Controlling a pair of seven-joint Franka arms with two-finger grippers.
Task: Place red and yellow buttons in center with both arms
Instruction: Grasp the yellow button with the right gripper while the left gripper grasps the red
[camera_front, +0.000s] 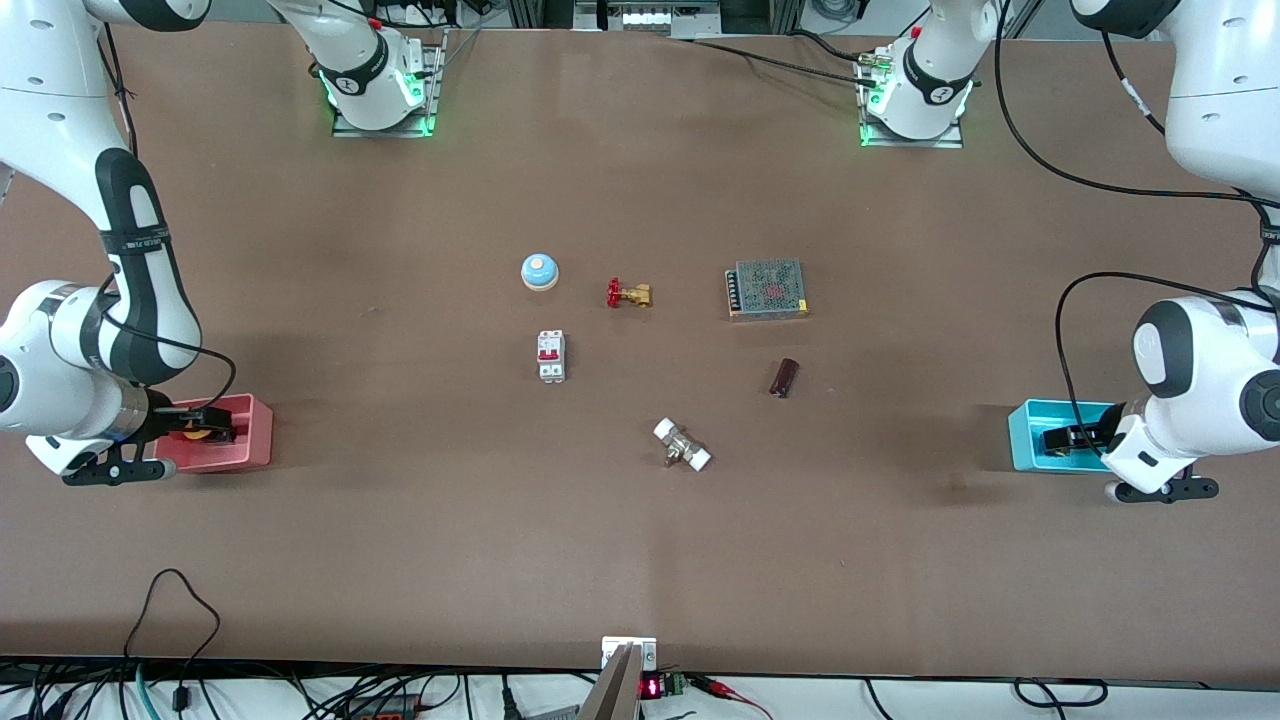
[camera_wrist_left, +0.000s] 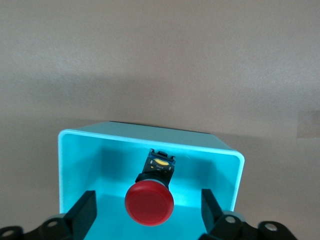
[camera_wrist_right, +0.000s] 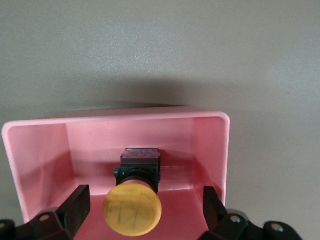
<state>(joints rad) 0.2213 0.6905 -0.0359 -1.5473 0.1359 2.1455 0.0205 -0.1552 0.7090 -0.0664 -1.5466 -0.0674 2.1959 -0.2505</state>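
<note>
— Where are your two grippers?

— My left gripper (camera_wrist_left: 148, 210) hangs over the cyan bin (camera_front: 1030, 440) at the left arm's end of the table (camera_front: 400, 540). Its fingers (camera_wrist_left: 82, 210) are spread wide, one on each side of the red button (camera_wrist_left: 149, 202), and neither touches it. My right gripper (camera_wrist_right: 145, 210) is over the pink bin (camera_front: 255, 430) at the right arm's end, just as wide, with the yellow button (camera_wrist_right: 132, 210) between its fingers (camera_wrist_right: 75, 205) and nothing held.

— So where do the buttons sit?

— The red one lies in the cyan bin, its black body pointing at the bin's wall. The yellow one lies the same way in the pink bin.

— And the middle of the table?

— A blue bell (camera_front: 539, 270), a red-handled valve (camera_front: 628, 293), a white breaker (camera_front: 551, 355), a metal power supply (camera_front: 767, 288), a small dark part (camera_front: 784, 377) and a white-ended fitting (camera_front: 682, 444) lie there, apart from one another.
</note>
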